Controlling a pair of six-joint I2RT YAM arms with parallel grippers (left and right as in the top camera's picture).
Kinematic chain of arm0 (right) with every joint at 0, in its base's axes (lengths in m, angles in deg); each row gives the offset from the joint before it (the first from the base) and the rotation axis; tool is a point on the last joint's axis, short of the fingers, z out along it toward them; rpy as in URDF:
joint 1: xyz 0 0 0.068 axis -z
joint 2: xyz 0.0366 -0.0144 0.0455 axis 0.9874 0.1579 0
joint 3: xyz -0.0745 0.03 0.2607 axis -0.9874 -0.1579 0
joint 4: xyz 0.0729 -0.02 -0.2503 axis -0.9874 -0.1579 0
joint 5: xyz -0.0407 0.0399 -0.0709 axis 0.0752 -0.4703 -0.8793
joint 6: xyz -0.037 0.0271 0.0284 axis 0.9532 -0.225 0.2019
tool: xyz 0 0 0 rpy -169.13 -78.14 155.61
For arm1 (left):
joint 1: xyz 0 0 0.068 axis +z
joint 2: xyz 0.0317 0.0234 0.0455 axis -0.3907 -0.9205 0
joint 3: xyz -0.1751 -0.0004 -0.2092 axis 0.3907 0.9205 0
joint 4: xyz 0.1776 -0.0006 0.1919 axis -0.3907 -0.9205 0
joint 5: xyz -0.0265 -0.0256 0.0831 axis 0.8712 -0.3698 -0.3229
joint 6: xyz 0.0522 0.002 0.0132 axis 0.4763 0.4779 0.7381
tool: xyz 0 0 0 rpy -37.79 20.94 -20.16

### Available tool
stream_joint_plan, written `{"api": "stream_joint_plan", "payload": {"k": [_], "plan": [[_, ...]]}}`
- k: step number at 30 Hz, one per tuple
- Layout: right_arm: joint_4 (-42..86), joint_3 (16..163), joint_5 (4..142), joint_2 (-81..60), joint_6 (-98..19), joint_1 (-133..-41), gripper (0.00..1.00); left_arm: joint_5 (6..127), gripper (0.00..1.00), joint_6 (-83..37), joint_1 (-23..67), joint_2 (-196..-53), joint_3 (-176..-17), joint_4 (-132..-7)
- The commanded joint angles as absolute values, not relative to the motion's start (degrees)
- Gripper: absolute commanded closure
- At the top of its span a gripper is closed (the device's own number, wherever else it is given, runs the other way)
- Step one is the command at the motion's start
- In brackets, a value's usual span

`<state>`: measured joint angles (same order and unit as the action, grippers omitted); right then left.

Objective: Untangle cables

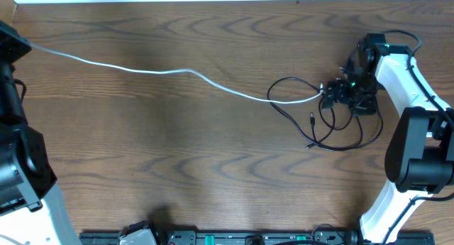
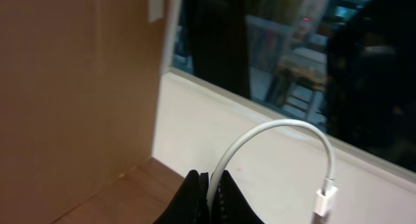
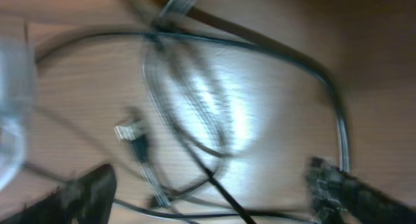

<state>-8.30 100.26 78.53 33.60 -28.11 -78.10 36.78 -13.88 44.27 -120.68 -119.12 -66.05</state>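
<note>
A wide brown wooden table (image 1: 177, 167) fills the overhead view. We see the left arm (image 1: 21, 167) at its far left edge and the right arm (image 1: 411, 131) at its far right edge, well apart from each other. That spacing looks deliberate, since it leaves room to draw one cord out of the other.

The white cable (image 1: 156, 71) runs in a long, shallow wave from the upper left corner almost all the way across the table. Its far end reaches into the tangle on the right. It appears to lie stretched out so that it can slide free of the other cord.

The black cable (image 1: 284, 80) lies in several loose, overlapping loops on the right side of the table, just beside the right arm's wrist. The white cord's end crosses these loops, so we judge that the two are not yet fully separated.

The left gripper (image 2: 211, 195) is clamped tight on the white cable near one end, raised off the table. A short arc of cord rises from its black fingers and curves down to a white plug (image 2: 324, 199). This grip seems to serve as the pulling anchor.

The right gripper (image 3: 208, 178) hangs low over the black loops with its fingers (image 3: 84, 195) spread wide and nothing between them. The picture is blurred. A small plug (image 3: 130, 130) lies on the wood beneath it, among the loops.
</note>
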Motion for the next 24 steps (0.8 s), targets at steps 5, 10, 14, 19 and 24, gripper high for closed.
{"api": "stream_joint_plan", "payload": {"k": [5, 10, 14, 19, 24], "plan": [[-8.5, 104.2, 96.7, 25.9, -15.3, -79.0, 0.01, 53.0, 0.93, -15.9, 44.4, -122.3, -119.8, -65.7], [-7.5, 107.2, 99.8, 17.6, -12.8, -79.5, 0.01, 59.0, 0.92, -18.8, 44.4, -122.0, -119.8, -63.4], [-4.8, 107.2, 95.2, 13.6, -19.1, -79.5, 0.02, 63.5, 0.92, -23.1, 44.4, -120.6, -119.8, -59.4], [-5.7, 106.8, 93.6, 14.0, -20.4, -80.0, 0.08, 70.1, 0.93, -28.3, 44.4, -118.9, -119.8, -55.6], [-6.2, 106.0, 93.5, 15.9, -18.8, -83.0, 0.13, 74.4, 0.93, -38.7, 44.4, -118.0, -119.8, -45.2]]}}
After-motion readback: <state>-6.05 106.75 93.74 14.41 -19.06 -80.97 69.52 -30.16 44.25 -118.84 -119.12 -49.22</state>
